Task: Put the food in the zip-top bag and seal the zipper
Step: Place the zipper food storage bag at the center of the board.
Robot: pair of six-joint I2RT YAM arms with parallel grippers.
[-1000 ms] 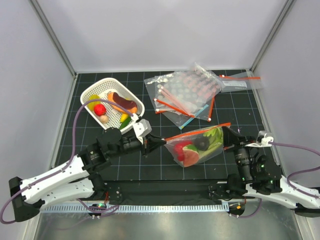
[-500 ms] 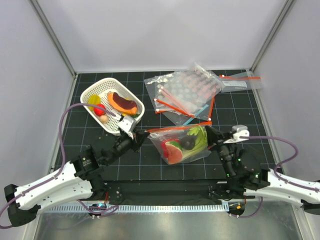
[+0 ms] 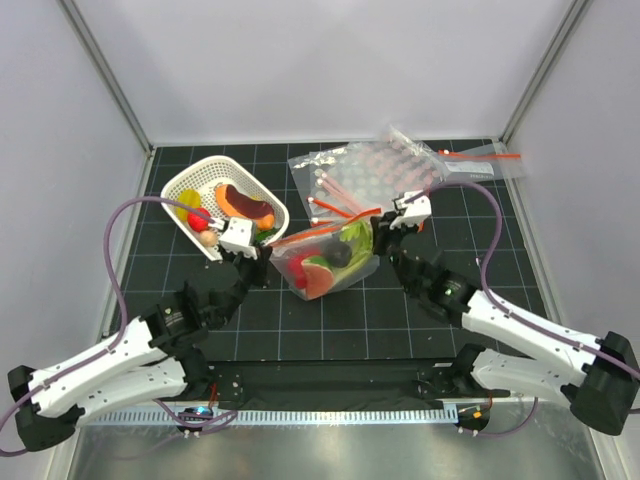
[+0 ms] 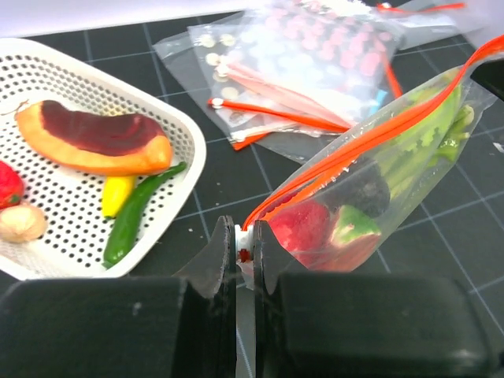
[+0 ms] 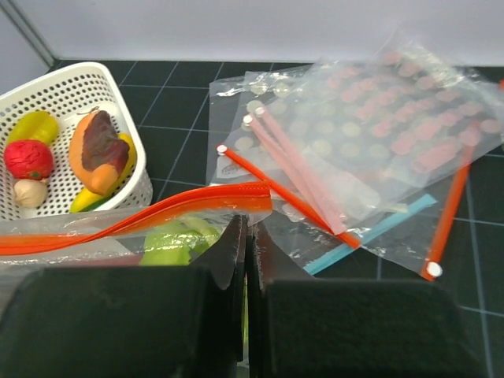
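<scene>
Carried up and leftward from the table's near right, the zip-top bag (image 3: 325, 258) now hangs just beside the white slotted basket (image 3: 222, 205), both arms having swung in with it. The left gripper (image 4: 244, 253) is pinched tight on the near-left end of the zipper (image 4: 354, 146); the right gripper (image 5: 245, 228) is clamped thin on the strip's opposite end, stretching the orange-red mouth taut between them.

Food is already inside: the watermelon wedge (image 4: 311, 228) low in the bag, the leafy stalk (image 4: 425, 134) toward the right end, and a dark rounded piece between them that cannot be identified. The small red fruit cannot be picked out with certainty.

From the left wrist view the orange strip's two tracks look slightly parted near the middle, so sealing appears unfinished; loading seems done.

The basket keeps an orange-and-maroon piece, a green pepper, a yellow piece, a red fruit and a pale round one. Spare clear bags (image 3: 375, 185) lie stacked behind.
</scene>
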